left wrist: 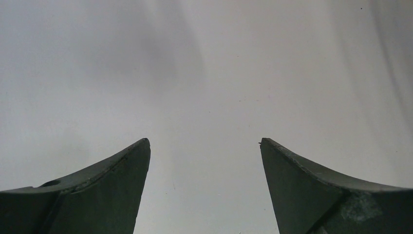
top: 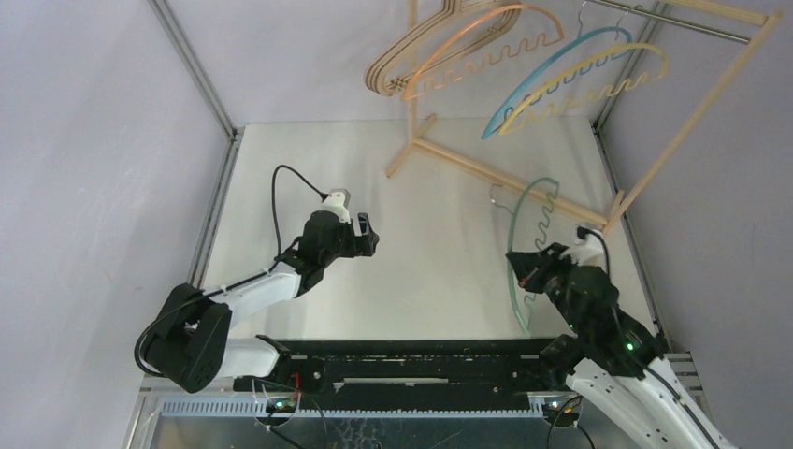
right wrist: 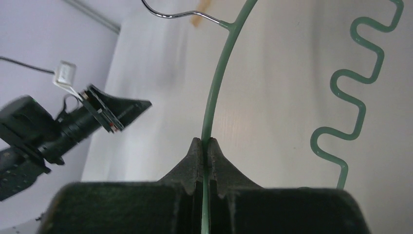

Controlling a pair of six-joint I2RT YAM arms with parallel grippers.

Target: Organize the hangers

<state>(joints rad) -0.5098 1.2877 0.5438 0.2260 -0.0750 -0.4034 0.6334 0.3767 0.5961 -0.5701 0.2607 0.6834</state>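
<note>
My right gripper (top: 520, 265) is shut on the thin arched rim of a teal hanger (top: 520, 217), held above the table at the right. In the right wrist view the fingers (right wrist: 195, 161) pinch its green arch (right wrist: 219, 83); its metal hook (right wrist: 170, 13) points away and its wavy edge (right wrist: 348, 102) runs at the right. Beige wooden hangers (top: 411, 51), an orange one (top: 496, 37), a blue one (top: 552, 75) and a yellow one (top: 598, 79) hang on the rack rod (top: 673, 19). My left gripper (top: 367, 236) is open and empty over bare table (left wrist: 204, 73).
The pale wooden rack frame (top: 496, 173) stands at the back right, its base bar slanting across the table just beyond the teal hanger. Metal corner posts (top: 192, 65) and purple walls bound the table. My left arm shows in the right wrist view (right wrist: 58, 126).
</note>
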